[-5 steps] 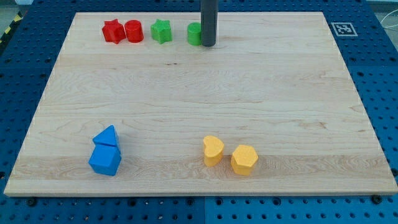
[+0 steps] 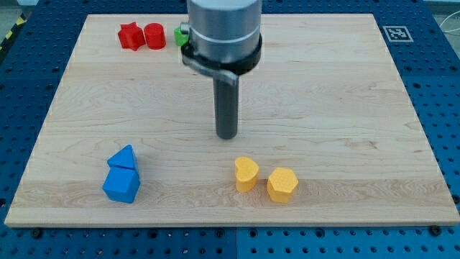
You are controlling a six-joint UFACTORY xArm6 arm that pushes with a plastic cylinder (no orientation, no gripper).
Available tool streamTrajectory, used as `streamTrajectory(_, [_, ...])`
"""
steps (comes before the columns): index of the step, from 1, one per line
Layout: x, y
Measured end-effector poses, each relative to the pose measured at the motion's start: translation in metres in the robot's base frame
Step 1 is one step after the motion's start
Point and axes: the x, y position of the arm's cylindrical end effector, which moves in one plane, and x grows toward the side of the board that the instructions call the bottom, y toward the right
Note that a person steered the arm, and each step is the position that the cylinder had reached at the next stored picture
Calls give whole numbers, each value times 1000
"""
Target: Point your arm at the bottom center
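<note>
My tip [image 2: 227,134] rests on the wooden board [image 2: 338,108] near its middle, a little above the two yellow blocks. A yellow heart-like block [image 2: 246,173] lies just below and right of the tip. A yellow hexagonal block [image 2: 282,185] sits to its right. A blue triangular block [image 2: 124,157] and a blue block [image 2: 121,185] touch each other at the view's lower left. A red star [image 2: 130,35] and a red cylinder [image 2: 154,35] sit at the top left. A green block [image 2: 179,34] is mostly hidden behind the arm's body [image 2: 221,32].
A fiducial tag [image 2: 396,33] sits at the board's top right corner. A blue perforated table [image 2: 442,108] surrounds the board.
My tip has moved from the top of the board, beside the green blocks, down toward the view's bottom to the board's middle. The arm's body now hides the green blocks.
</note>
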Motion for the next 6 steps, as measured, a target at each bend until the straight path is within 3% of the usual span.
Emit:
streamTrajectory(2, [84,-20])
streamTrajectory(3, [111,3])
streamTrajectory(6, [94,89])
